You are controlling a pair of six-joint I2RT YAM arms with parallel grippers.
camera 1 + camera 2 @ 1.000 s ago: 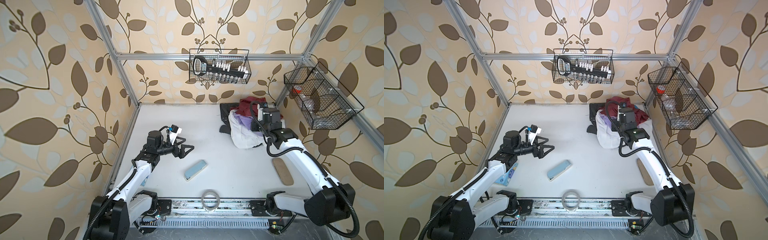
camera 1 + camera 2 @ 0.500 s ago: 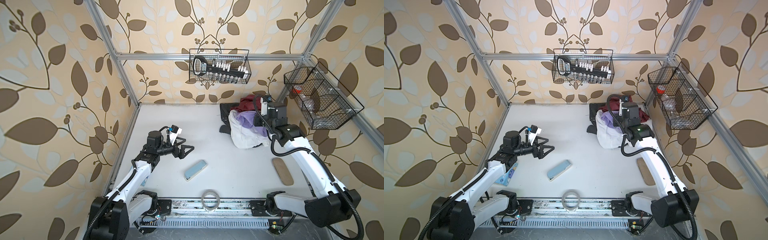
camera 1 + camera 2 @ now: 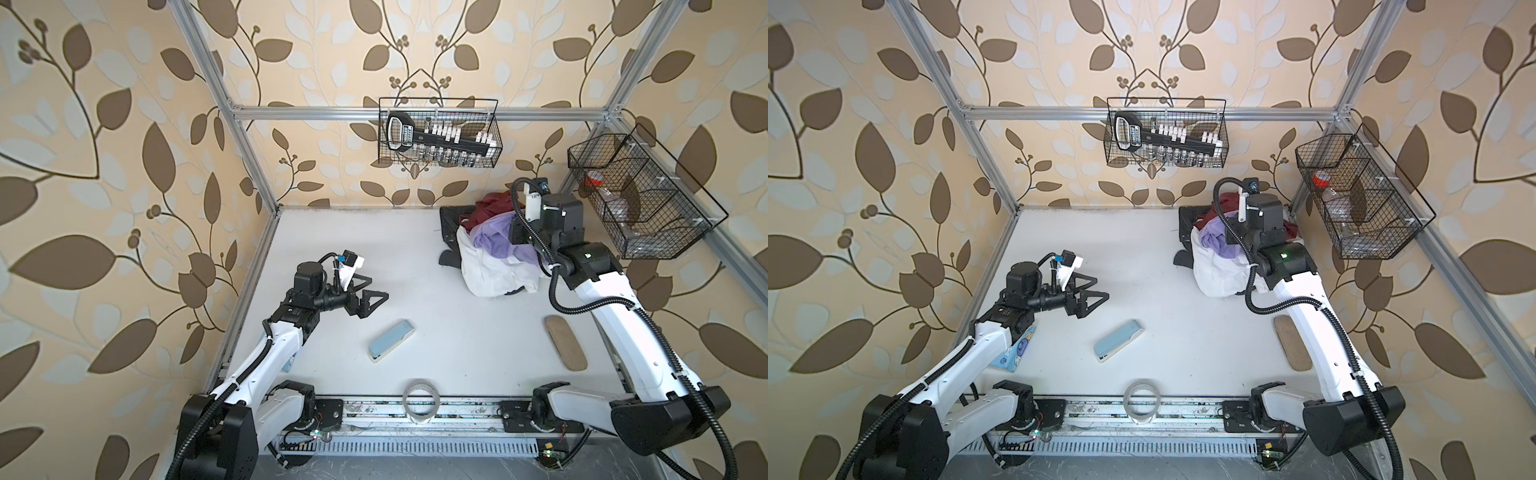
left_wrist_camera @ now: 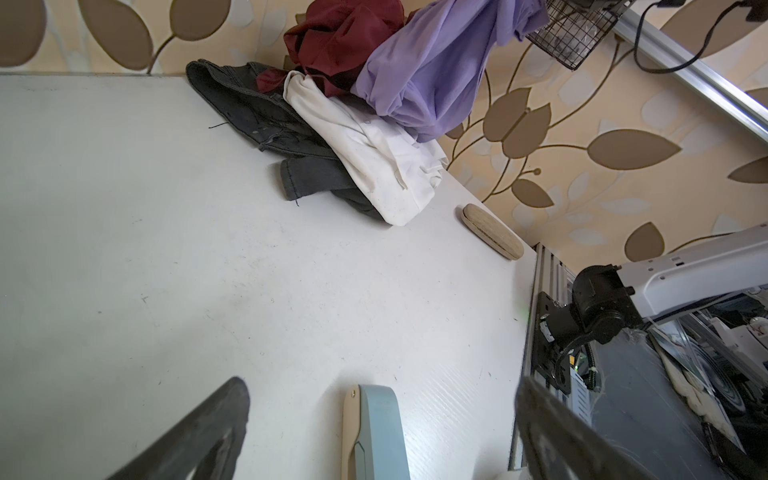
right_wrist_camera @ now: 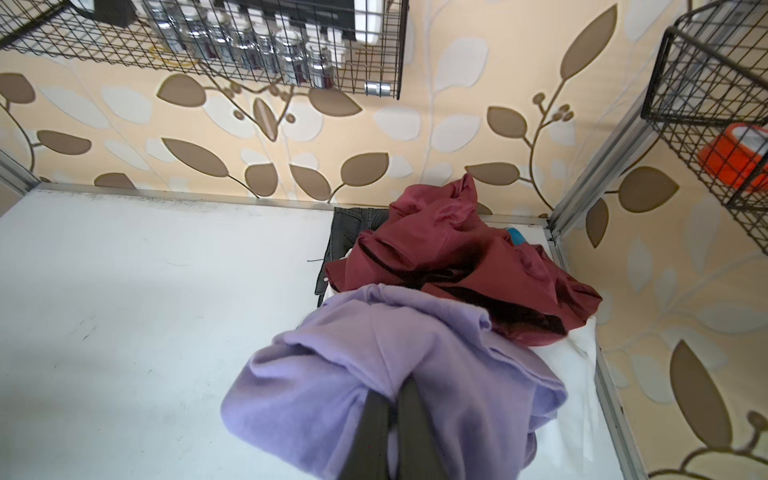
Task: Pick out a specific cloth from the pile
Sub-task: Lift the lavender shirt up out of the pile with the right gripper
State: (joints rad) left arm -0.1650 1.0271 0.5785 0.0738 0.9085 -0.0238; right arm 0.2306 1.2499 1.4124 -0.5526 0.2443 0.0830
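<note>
One cloth (image 3: 494,237) pinched above the pile (image 3: 482,266)

In both top views, the pile is seen in the far right corner of the table (image 3: 436,332), and the lavender cloth is hanging over it, between the maroon cloth (image 3: 493,204) and the white cloth (image 3: 503,279). The left gripper (image 3: 376,289) is held well apart from it, with jaws spread wide and nothing between them. In the left wrist view, the cloth (image 4: 432,70) is seen hanging from above, over the white cloth. In the right wrist view, the right gripper (image 5: 395,399) is closed tight on a fold of the cloth.
</note>
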